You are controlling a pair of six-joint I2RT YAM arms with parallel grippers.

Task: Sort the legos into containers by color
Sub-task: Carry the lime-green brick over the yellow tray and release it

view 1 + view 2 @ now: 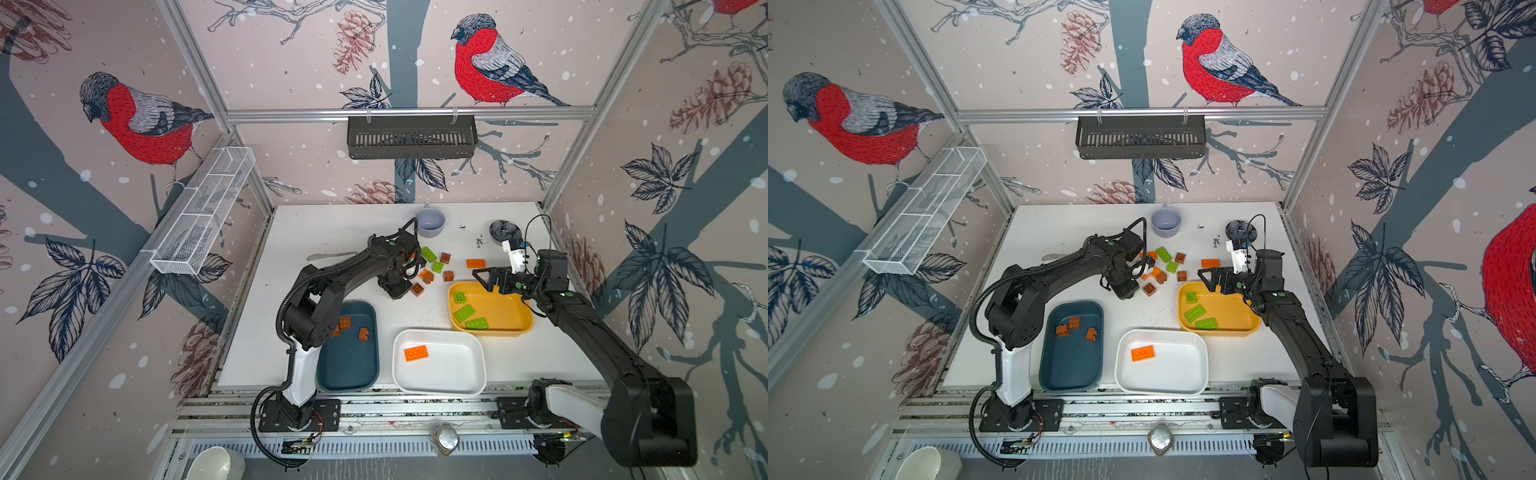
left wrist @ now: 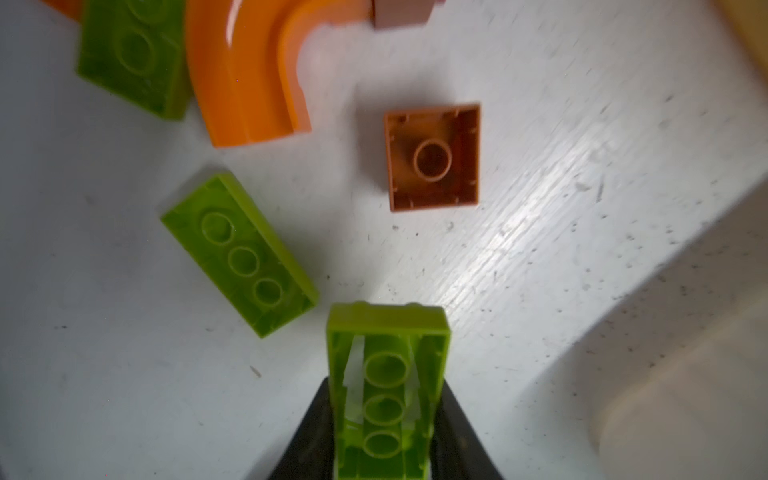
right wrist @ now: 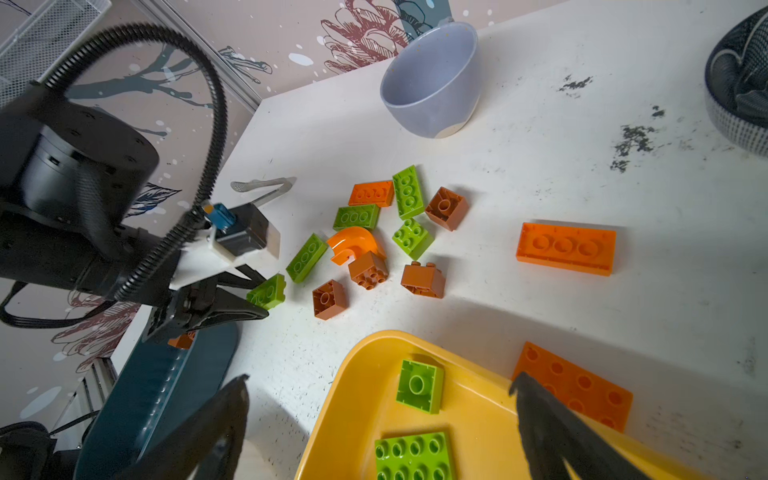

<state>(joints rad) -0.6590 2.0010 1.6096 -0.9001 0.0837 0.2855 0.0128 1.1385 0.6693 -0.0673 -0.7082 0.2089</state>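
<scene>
Currently I read the left gripper (image 2: pixel 386 380) clamped on a lime-green studded plastic plate (image 2: pixel 386 332), beside the loose legos (image 3: pixel 409 191) at the white table's (image 2: pixel 540 208) middle. The right gripper (image 3: pixel 380 380) hangs wide open and empty over the mustard yellow plastic tray (image 3: pixel 478 415) near the table's right edge.

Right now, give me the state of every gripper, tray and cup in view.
left gripper, shut on green lego
right gripper, open, empty
teal tray, holds three brown legos
white tray, holds one orange lego
yellow tray, holds three green legos
cup, upright, empty
</scene>
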